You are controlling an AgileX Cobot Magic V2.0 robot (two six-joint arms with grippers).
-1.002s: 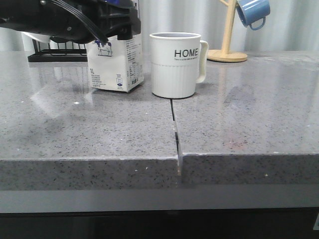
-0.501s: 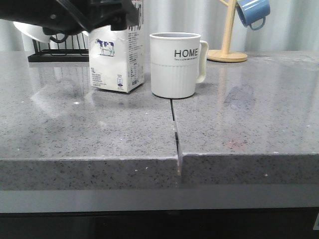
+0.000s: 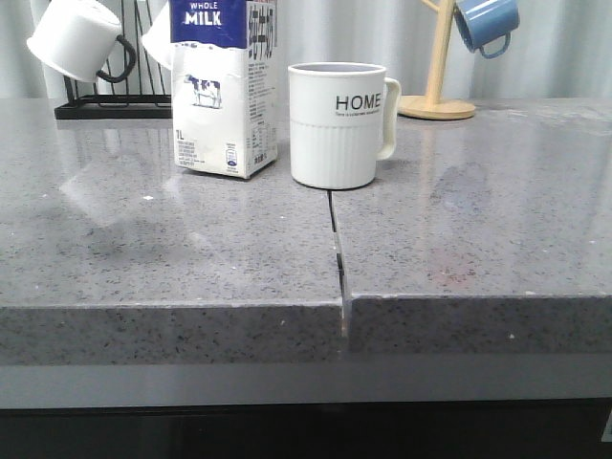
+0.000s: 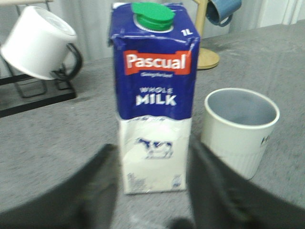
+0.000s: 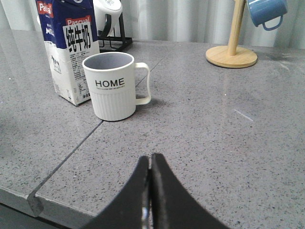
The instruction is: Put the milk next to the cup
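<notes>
The milk carton (image 3: 225,91), white with a dark blue top, stands upright on the grey counter just left of the white HOME cup (image 3: 337,124), a small gap between them. It also shows in the left wrist view (image 4: 153,98) beside the cup (image 4: 239,129), and in the right wrist view (image 5: 69,57) behind the cup (image 5: 113,86). My left gripper (image 4: 152,164) is half open and closing, drawn back from the carton, not touching. My right gripper (image 5: 151,164) is shut and empty over bare counter, well in front of the cup. Neither gripper shows in the front view.
A black rack (image 3: 110,107) with white black-handled mugs (image 3: 76,40) stands at the back left. A wooden mug tree (image 3: 437,100) with a blue mug (image 3: 488,24) stands at the back right. A seam (image 3: 337,253) runs down the counter from the cup to its front edge.
My left arm, which covered the carton's top a second ago, has let go and drawn up and away out of the front view. The carton stays standing beside the cup.
</notes>
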